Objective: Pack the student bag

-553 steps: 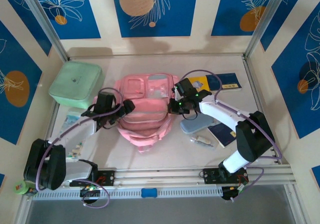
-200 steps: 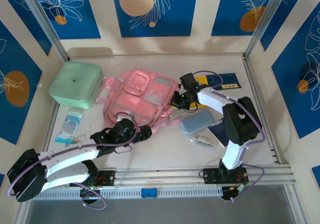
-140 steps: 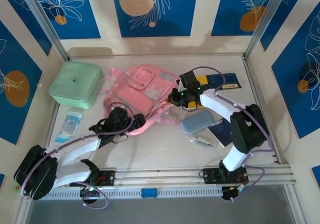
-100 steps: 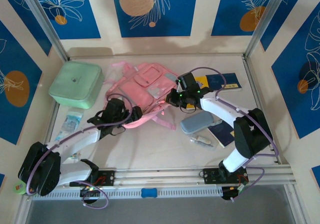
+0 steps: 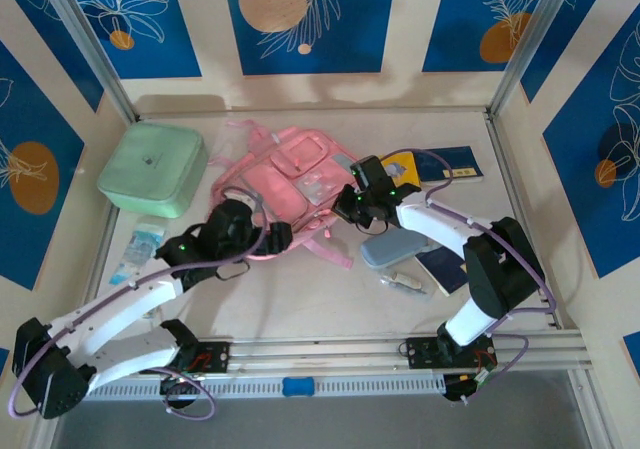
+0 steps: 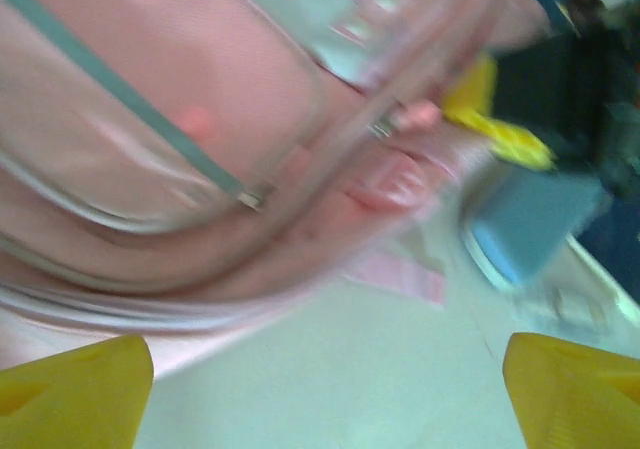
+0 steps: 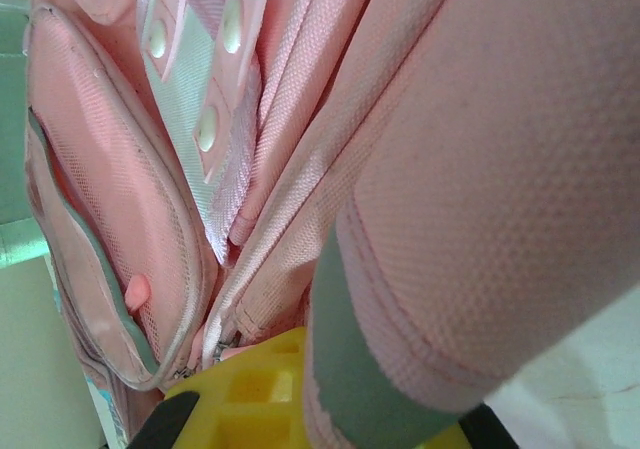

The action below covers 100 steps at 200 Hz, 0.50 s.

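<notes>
We see the student bag (image 5: pixel 285 174) lying flat in the middle of the table (image 5: pixel 330 314), towards the far side. It is turned at a slant, with its translucent front pockets facing up. A mint-green lidded box (image 5: pixel 152 169) sits just to its left. A pink strap (image 5: pixel 330 251) trails off the bag's near edge towards the arms.

The right gripper (image 5: pixel 347 205) is at the bag's right edge. In the right wrist view a thick fold of pink fabric with a grey border (image 7: pixel 400 269) runs straight across one of its yellow fingers (image 7: pixel 255 389). From this we read the jaws as closed on that fold. The fabric itself covers the gap between them.

The left gripper (image 5: pixel 279 237) is raised at the bag's near edge. In the blurred left wrist view its two yellow fingertips (image 6: pixel 70 389) stand far apart in the bottom corners. Only bare table lies between them, so the jaws are spread wide and hold nothing. The bag's zipped pocket (image 6: pixel 150 119) lies just ahead of them. We cannot tell whether the fingers touch the fabric.

To the right of the bag, a grey-blue pencil case (image 5: pixel 392 244) rests close below the right gripper. One dark blue book (image 5: pixel 455 161) lies beyond the right arm. Another (image 5: pixel 445 267) lies on the near side of the pencil case, partly under the arm. A small pale packet (image 5: pixel 140 244) lies on the near side of the box, beside the left arm.
</notes>
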{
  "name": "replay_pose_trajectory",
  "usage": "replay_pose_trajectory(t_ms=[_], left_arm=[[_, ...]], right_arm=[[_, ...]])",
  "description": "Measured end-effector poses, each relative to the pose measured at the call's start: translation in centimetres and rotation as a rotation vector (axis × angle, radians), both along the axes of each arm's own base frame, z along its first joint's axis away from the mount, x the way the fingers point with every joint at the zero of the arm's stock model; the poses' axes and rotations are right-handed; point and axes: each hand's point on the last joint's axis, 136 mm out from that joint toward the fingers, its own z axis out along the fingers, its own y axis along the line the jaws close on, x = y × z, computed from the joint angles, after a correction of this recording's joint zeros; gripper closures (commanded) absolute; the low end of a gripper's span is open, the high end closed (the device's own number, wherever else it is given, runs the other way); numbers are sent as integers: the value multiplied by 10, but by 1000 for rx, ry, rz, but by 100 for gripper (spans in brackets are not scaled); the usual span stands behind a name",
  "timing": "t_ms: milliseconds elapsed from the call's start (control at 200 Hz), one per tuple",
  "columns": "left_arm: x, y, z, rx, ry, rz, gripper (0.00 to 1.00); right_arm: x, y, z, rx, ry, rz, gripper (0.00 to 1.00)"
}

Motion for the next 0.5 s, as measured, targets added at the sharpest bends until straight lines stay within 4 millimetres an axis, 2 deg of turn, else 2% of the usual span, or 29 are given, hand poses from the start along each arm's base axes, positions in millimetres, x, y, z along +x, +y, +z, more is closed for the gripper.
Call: replay_pose_trajectory(t_ms=[120,230,395,500], left_arm=[[-29,-29,-11,16,16,-97,16],[-41,-55,-33,61,30,-150,21],[-39,-81,-76,178,58,-175,26],[-24,-95,-84,221,37,-153,31]], right_arm=[[-4,4,-1,1,7,4,100],[-6,5,-1,-2,11,9,100],[-6,6,1,-1,12,10,100],[-6,6,1,1,14,12,100]])
